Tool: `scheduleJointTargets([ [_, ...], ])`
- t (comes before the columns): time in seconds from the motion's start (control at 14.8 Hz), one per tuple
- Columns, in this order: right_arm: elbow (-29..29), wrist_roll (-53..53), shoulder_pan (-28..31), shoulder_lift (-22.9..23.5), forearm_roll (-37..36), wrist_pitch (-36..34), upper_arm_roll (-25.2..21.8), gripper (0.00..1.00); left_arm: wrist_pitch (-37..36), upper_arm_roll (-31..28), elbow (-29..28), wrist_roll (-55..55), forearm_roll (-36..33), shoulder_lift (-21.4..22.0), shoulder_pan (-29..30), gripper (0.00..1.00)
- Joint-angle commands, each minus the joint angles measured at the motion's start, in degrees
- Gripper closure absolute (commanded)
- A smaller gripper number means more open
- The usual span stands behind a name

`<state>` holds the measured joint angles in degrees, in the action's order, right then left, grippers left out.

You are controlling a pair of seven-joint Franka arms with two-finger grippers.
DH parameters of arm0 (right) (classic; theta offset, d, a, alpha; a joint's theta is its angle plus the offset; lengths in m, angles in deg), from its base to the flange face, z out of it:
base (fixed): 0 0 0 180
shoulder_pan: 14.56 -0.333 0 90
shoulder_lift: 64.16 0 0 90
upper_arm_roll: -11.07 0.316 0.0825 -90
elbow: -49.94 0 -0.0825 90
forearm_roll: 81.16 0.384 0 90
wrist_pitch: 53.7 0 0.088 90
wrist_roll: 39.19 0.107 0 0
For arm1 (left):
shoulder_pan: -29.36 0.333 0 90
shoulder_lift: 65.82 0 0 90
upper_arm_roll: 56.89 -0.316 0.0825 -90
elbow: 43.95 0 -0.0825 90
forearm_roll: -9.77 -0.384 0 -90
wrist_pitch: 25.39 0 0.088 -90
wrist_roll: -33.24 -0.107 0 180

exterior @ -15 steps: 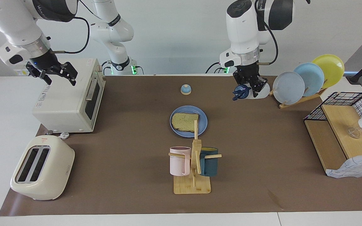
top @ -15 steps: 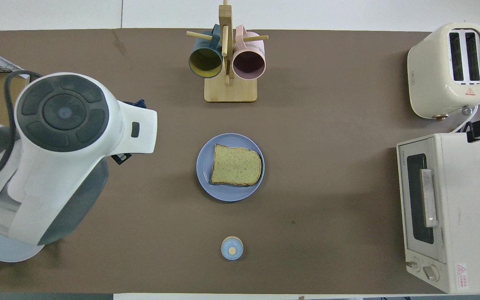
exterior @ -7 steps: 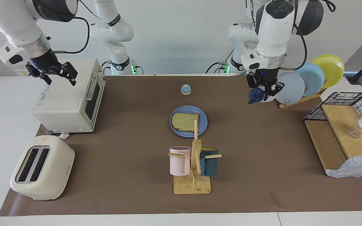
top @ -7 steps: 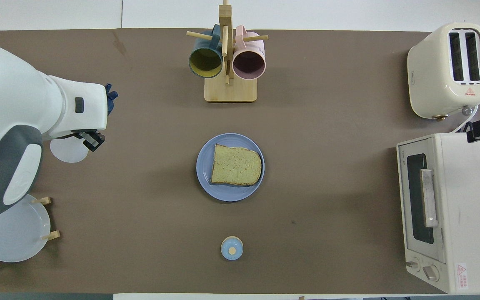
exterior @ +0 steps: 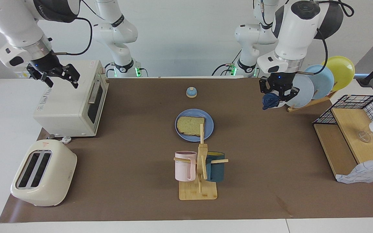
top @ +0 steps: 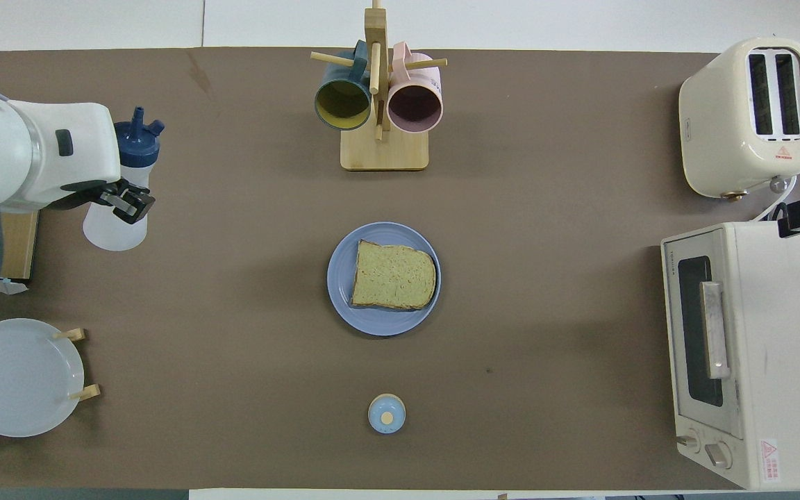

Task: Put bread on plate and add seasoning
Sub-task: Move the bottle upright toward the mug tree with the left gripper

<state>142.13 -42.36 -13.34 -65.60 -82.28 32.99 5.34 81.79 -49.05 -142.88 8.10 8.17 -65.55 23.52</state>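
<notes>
The left gripper [exterior: 278, 96] holds the translucent, navy-capped seasoning [top: 117, 208] in its jaws over the table [exterior: 270, 168] beside the racked plates [exterior: 316, 82]; the square-cut, crusted bread [exterior: 190, 126] lies on the round blue plate [exterior: 209, 124] (the overhead view shows the left gripper's jaws); the right gripper [exterior: 60, 76], jaws wide, waits over the oven [exterior: 70, 103].

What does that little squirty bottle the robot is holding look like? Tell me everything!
The seasoning is a small squeeze bottle with a whitish, see-through plastic body and a dark navy-blue nozzle cap with a thin spout. The left gripper grips it around the middle and holds it up in the air, tipped over with the cap pointing away from the robots. It hangs over the brown mat at the left arm's end of the table, beside the racked plates. Only the gripper touches it.
</notes>
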Motion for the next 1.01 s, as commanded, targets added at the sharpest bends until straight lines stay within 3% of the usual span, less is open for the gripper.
scheduleJointTargets([
  [0.0,0.72,0.54,0.53,-0.84,0.94,0.15,0.28,0.0,5.13,0.33,-3.55,0.44,2.66,1.84,1.44,1.0],
  [0.47,0.72,0.54,0.53,-0.75,0.94,0.15,0.28,0.0,21.03,0.33,-11.54,14.84,5.2,3.6,1.44,1.0],
  [0.95,0.72,0.54,0.53,-0.75,0.94,0.15,0.28,0.0,39.39,0.15,-20.5,22.5,9.08,3.96,1.44,1.0],
])
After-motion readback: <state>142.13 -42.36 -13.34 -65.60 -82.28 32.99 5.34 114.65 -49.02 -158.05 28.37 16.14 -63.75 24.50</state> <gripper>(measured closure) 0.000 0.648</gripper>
